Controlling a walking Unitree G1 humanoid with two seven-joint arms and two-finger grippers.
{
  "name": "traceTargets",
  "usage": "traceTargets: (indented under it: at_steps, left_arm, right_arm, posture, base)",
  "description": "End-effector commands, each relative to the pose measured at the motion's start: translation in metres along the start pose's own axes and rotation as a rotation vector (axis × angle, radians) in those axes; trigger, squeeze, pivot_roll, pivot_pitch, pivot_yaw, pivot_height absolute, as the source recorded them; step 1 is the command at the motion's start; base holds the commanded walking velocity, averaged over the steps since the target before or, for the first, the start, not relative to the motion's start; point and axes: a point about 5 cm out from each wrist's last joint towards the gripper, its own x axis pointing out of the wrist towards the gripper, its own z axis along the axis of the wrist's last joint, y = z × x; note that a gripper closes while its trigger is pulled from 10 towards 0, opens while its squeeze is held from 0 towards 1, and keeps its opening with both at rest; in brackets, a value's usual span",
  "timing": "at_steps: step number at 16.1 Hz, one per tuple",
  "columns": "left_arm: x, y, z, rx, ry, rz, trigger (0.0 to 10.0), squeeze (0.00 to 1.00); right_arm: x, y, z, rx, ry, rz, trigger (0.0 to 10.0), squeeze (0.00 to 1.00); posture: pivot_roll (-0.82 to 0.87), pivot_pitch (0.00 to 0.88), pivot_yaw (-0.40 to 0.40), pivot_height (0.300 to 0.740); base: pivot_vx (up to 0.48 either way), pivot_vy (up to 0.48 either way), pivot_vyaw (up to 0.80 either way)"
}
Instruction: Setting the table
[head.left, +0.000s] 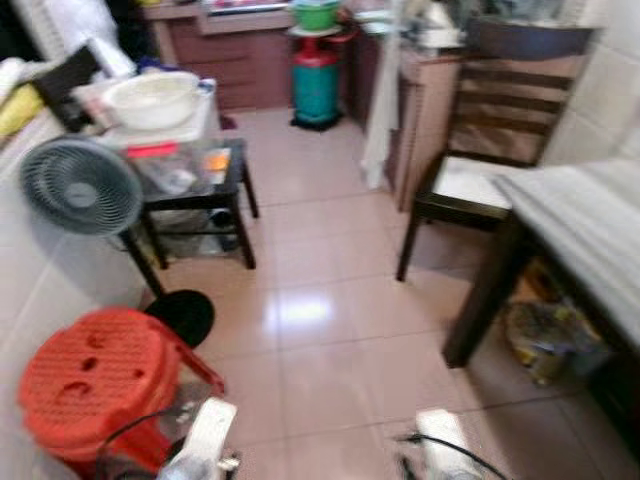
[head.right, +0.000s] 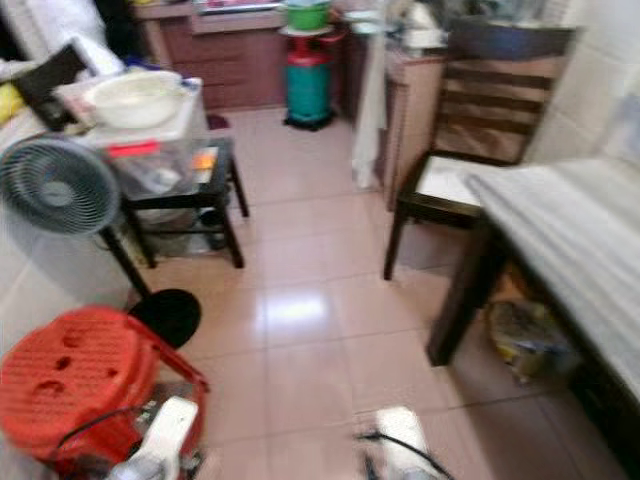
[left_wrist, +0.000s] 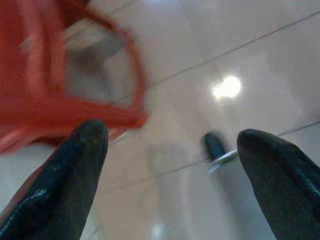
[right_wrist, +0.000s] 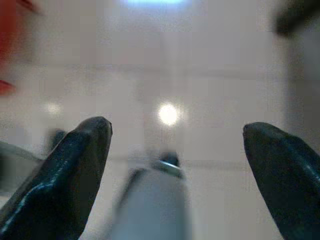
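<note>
Nearest the camera, both arms hang low over the tiled floor (head.left: 330, 330). The left gripper (left_wrist: 170, 165) has its jaws spread wide with nothing between them, and the right gripper (right_wrist: 175, 160) is likewise spread and empty; each points down at bare tile, which suits arms carried idle while the robot is on the move. The blur across the head views supports that reading.

Just beside the left arm stands a red plastic stool (head.left: 90, 380), tucked against the wall, apparently to keep the passage free. Behind it a standing fan (head.left: 80, 185) rests on its round black base.

To the right, the dining table (head.left: 590, 230), the task's thing, runs along the wall under a striped cloth; its visible stretch shows no dishes. A dark wooden chair (head.left: 480, 150) is drawn up at its far end, ready for a sitter.

Farther left, a small black side table (head.left: 225, 195) carries a clear storage box with a white basin (head.left: 155, 98) on top. At the back stands a green gas cylinder (head.left: 316, 85).

Judgement: the scene fits either approach to fetch tableware or transit between trips.
</note>
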Motion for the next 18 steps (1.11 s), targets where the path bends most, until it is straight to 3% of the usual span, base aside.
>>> traceTargets:
  at_steps: [1,6,9,13,15,18]
  left_arm:
    - [0.001,-0.003,0.005,0.011,-0.006,0.000,10.0,0.00]
    - [0.000,0.004,0.002,0.023,0.003,0.013,10.0,0.00]
    - [-0.001,0.012,-0.003,0.018,0.013,0.034,10.0,0.00]
    - [-0.002,0.012,-0.008,0.039,0.016,0.026,10.0,0.00]
    - [-0.003,0.019,-0.014,0.048,0.023,0.034,10.0,0.00]
    - [-0.010,0.045,-0.035,-0.010,0.047,0.093,10.0,0.00]
  right_arm:
    - [-0.001,-0.011,-0.002,-0.006,0.004,-0.020,10.0,0.00]
    - [-0.001,-0.015,0.000,-0.006,0.001,-0.020,10.0,0.00]
    - [-0.002,-0.015,-0.002,-0.018,0.010,-0.013,10.0,0.00]
    - [-0.005,-0.029,-0.008,-0.014,0.032,-0.046,10.0,0.00]
    - [-0.005,-0.031,-0.009,-0.013,0.035,-0.051,10.0,0.00]
    - [-0.003,-0.035,0.004,-0.050,0.007,-0.050,10.0,0.00]
  posture:
    - [-0.20,0.000,0.069,0.740]
    - [-0.20,0.000,0.068,0.740]
    - [-0.18,0.000,0.059,0.740]
    - [-0.19,0.000,0.051,0.740]
    - [-0.18,0.000,0.032,0.740]
    - [-0.13,0.000,-0.012,0.740]
  base:
    - [0.000,0.480,0.80]
    - [0.000,0.427,0.69]
    - [0.000,0.000,0.15]
    - [0.000,0.000,0.00]
    - [0.000,0.000,0.00]
    - [0.000,0.000,0.00]
